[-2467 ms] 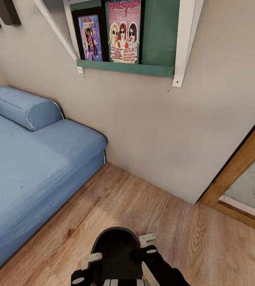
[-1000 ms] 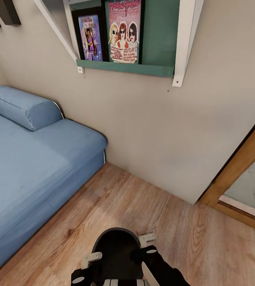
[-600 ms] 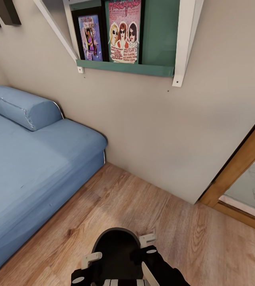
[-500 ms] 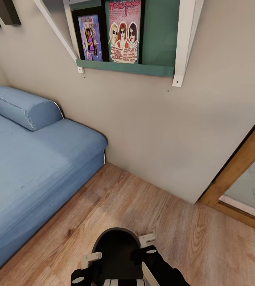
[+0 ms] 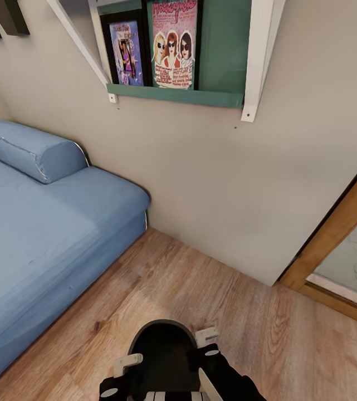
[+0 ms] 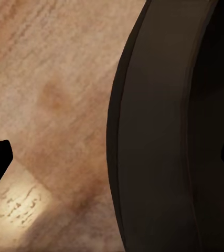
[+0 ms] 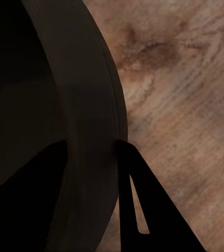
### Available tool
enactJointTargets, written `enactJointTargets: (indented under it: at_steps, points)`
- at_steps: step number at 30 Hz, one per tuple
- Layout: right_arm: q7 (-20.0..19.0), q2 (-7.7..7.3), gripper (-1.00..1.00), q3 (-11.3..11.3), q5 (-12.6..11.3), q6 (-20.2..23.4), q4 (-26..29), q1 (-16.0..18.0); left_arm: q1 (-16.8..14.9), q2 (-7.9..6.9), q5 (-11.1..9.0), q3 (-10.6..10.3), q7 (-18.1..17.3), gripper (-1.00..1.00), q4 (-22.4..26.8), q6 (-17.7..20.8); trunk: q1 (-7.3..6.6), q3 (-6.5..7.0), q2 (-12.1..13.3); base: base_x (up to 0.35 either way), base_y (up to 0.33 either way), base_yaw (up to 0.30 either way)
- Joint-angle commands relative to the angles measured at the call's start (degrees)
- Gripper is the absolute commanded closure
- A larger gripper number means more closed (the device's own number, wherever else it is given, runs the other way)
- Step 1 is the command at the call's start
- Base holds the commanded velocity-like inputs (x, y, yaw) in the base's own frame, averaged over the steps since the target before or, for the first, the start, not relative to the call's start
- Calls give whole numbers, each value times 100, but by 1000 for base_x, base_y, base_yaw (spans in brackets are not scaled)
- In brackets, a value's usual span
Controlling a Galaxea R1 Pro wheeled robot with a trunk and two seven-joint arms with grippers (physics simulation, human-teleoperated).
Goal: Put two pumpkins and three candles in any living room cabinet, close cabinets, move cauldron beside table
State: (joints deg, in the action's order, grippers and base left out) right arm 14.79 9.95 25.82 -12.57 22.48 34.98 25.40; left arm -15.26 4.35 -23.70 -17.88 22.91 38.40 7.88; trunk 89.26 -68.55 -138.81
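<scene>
Wood-plank floor [image 5: 211, 289] runs to a beige wall [image 5: 200, 167], with a blue sofa [image 5: 39, 223] on the left and a green wall rack [image 5: 211, 67] of magazines above. Cauldron [image 5: 164, 351] sits low at the robot's front, above the floor, mouth upward. Right claw [image 7: 91, 147] grasps the cauldron rim, one finger inside and one outside. Left claw [image 6: 112, 157] straddles the opposite rim; whether it grips cannot be told.
</scene>
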Motion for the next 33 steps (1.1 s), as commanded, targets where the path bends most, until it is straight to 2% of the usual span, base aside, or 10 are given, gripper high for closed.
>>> enactJointTargets:
  at_steps: [1, 11, 12, 33]
  points:
    - [24, -2, 100, 46, -281, -15, 1, -5, -4, -4, -38, -30, 47, -100, 10, 21, 0, -6, -1, 0, 0, 0]
    - [24, -2, 100, 46, -281, -15, 0, -3, -3, -5, -38, -32, 47, -100, 10, 17, 0, -6, -1, 0, 0, 0]
    - [24, -2, 100, 46, -281, -15, 0, -3, -3, -5, -38, -32, 47, 100, 7, 17, 0, -6, -1, 0, 0, 0]
    - [24, -2, 100, 46, -281, -15, 0, -5, 5, -4, -36, -32, 38, 100, 32, 12, 0, -6, -1, -21, 0, 0]
